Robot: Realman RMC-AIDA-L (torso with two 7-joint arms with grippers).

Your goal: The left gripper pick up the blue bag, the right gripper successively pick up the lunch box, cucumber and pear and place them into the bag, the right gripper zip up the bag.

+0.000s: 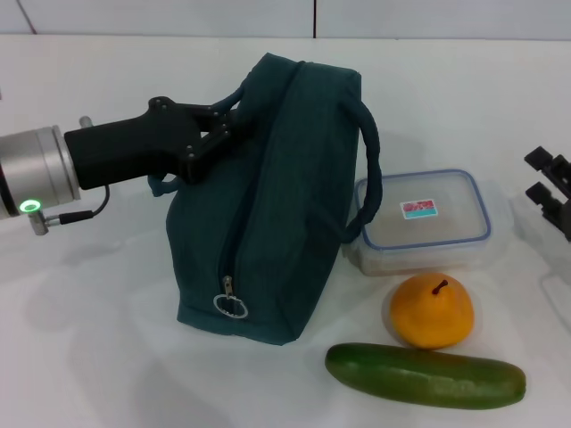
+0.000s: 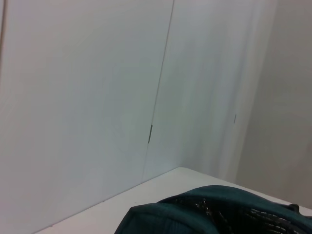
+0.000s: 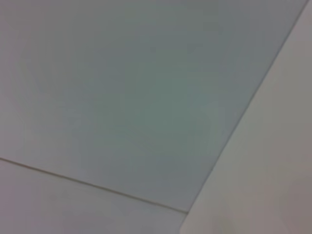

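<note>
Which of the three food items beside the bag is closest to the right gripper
The lunch box. It sits farthest back on the table, level with the right gripper at the table's right edge, while the pear and cucumber lie nearer the front.

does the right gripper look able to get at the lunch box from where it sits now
Probably yes. The right gripper sits at the table's right edge, and bare table lies between it and the lunch box. The bag, pear and cucumber lie away from that path.

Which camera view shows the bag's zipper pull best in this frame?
The head view: the zipper pull hangs low on the blue bag, zipper shut. The left wrist view shows only the bag's top fabric; the right wrist view shows none of it.
</note>
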